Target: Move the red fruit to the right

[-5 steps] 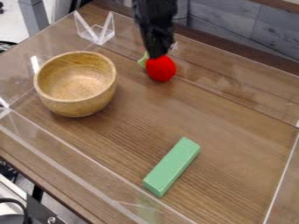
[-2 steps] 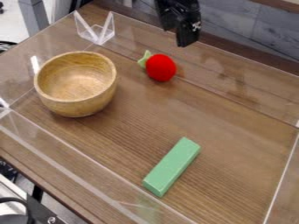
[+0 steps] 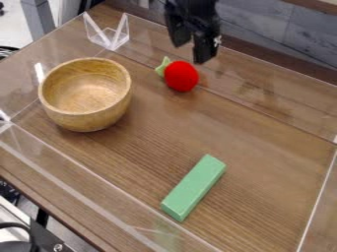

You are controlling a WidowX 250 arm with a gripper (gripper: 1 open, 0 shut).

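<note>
Brown wooden tabletop (image 3: 243,133) spreads beneath the dark fingers (image 3: 207,25), which stand open and lower than a moment ago. Nearest, well in front of them, lies a flat green block (image 3: 194,187); then a round wooden bowl (image 3: 85,94); just before them, the red fruit (image 3: 182,76), leafy cap sideways.

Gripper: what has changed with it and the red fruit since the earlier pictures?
The gripper was narrow and close behind the red fruit; it then pulled up and back, and now stands open, a little lower in view again, with no fruit between its fingers. The fruit has not visibly moved. The wooden bowl and green block stayed as they were.
</note>
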